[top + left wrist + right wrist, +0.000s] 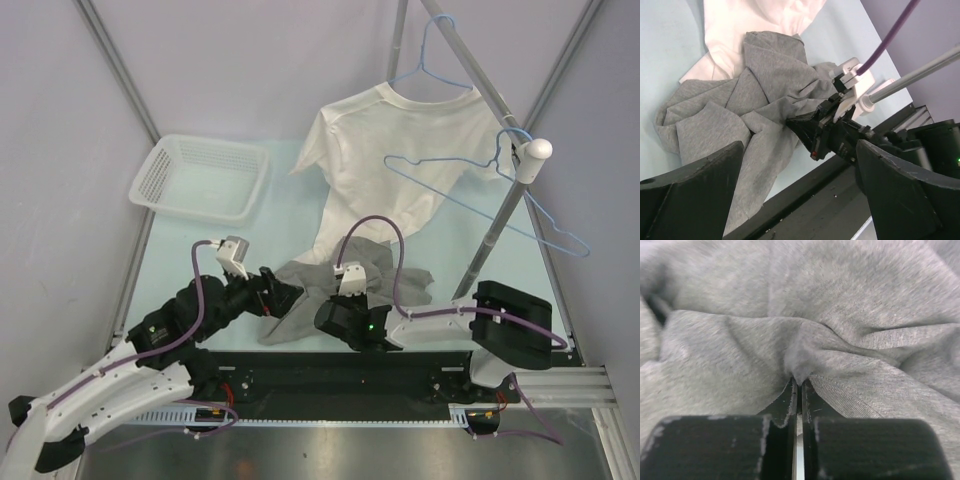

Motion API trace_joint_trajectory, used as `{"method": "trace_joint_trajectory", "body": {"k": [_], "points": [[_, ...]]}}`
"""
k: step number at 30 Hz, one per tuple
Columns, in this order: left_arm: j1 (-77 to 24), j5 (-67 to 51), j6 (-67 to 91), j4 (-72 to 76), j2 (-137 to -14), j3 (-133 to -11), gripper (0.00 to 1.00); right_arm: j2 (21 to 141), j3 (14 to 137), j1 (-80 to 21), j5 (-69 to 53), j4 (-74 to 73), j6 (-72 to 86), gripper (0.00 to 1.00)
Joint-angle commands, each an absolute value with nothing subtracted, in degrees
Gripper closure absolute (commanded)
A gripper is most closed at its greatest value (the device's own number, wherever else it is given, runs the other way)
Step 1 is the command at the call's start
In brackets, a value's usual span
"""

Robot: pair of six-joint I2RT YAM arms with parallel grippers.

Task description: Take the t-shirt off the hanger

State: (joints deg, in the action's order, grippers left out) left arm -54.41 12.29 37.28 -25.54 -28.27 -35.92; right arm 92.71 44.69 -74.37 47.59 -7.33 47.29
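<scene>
**A:** Where was the white t-shirt [385, 160] at that point?

**B:** Up at the back, on the blue hanger [430, 68] by the rack [500, 220], hem trailing onto the table [200, 250]. Neither arm was near it, lol.

**A:** And the grippers?

**B:** The right gripper [799, 385] was pinched tight on a fold of the grey t-shirt [765, 75] crumpled at the near edge. The left gripper [799, 147] was spread wide, holding nothing, just beside that heap.
</scene>
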Motion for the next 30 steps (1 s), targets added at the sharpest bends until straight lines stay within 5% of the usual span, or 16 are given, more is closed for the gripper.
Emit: {"method": "trace_joint_trajectory", "body": {"k": [1, 4, 5, 6, 7, 9, 21, 30], "points": [[-54.4, 7.31, 31.66, -21.97, -31.02, -39.55, 0.0, 83.18, 42.98, -76.28, 52.82, -2.72, 45.79, 1.0], [-54.23, 4.93, 29.45, -24.86, -38.91, -42.53, 0.0, 77.89, 40.53, -76.29, 53.18, -5.79, 48.42, 0.98], [-54.23, 5.27, 28.75, -26.44, -41.28, -45.15, 0.0, 76.74, 40.17, -76.03, 51.78, -7.11, 48.86, 0.9], [-54.23, 5.8, 27.26, -29.59, -46.7, -46.39, 0.0, 75.68, 39.64, -75.59, 51.33, -7.55, 49.82, 0.58], [-54.23, 7.19, 26.64, -30.84, -48.85, -47.62, 0.0, 74.89, 39.29, -75.67, 51.07, -8.43, 50.97, 0.37], [-54.23, 7.38, 24.01, -32.43, -53.07, -50.09, 0.0, 72.6, 38.94, -76.02, 51.5, -12.47, 53.43, 0.11], [-54.32, 4.49, 20.21, -26.37, -76.1, -53.43, 0.0, 57.32, 34.55, -78.93, 55.37, -19.07, 57.57, 0.09], [-55.9, 9.67, 29.43, -23.12, -87.79, -54.58, 0.0, 56.34, 33.4, -79.28, 55.99, -18.81, 58.1, 0.1]]}}
